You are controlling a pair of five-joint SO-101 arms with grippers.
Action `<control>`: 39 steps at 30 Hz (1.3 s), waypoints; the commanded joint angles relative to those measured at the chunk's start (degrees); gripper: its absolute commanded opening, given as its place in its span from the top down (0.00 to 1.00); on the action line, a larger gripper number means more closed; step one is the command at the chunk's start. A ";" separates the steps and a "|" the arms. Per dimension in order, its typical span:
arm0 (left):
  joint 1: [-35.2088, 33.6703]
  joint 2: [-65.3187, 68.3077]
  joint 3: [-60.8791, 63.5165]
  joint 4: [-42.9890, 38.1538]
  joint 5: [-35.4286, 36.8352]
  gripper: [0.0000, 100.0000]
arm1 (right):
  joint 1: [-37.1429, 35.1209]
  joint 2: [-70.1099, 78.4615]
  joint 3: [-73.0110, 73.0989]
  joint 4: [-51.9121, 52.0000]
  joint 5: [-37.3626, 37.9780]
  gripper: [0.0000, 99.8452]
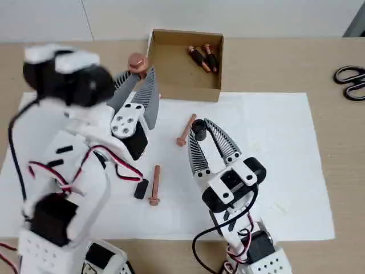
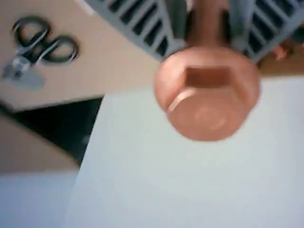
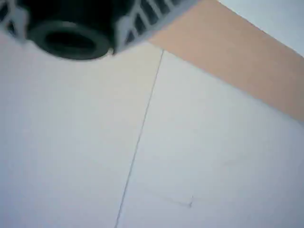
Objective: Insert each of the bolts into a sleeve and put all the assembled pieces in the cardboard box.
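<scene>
My left gripper [image 1: 139, 72] is shut on a copper bolt [image 1: 138, 61], held head-up just outside the left wall of the cardboard box [image 1: 178, 79]. The left wrist view shows the bolt's head [image 2: 207, 92] close up between the grey fingers [image 2: 137, 21]. My right gripper [image 1: 200, 131] is shut on a black sleeve [image 1: 199, 132] above the middle of the white sheet; its open end [image 3: 69, 40] faces the right wrist camera. Two assembled pieces [image 1: 203, 58] lie in the box. Two loose bolts [image 1: 186, 130] [image 1: 154, 184] and a loose sleeve [image 1: 141, 189] lie on the sheet.
A white paper sheet [image 1: 274, 148] covers the wooden table. Black scissors [image 1: 351, 81] lie at the table's right edge, also seen as scissors [image 2: 40, 45] in the left wrist view. The sheet's right half is open room.
</scene>
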 commanded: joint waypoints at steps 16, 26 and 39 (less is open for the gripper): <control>9.93 -8.00 19.03 -13.10 0.44 0.99 | 0.13 -0.84 0.35 2.42 -5.71 0.99; 10.02 -4.75 18.86 -12.92 0.44 0.99 | -0.22 -0.75 0.35 -2.15 3.16 0.99; 13.10 0.00 14.90 -12.84 0.26 0.99 | -0.22 -0.84 0.35 -2.07 3.96 0.99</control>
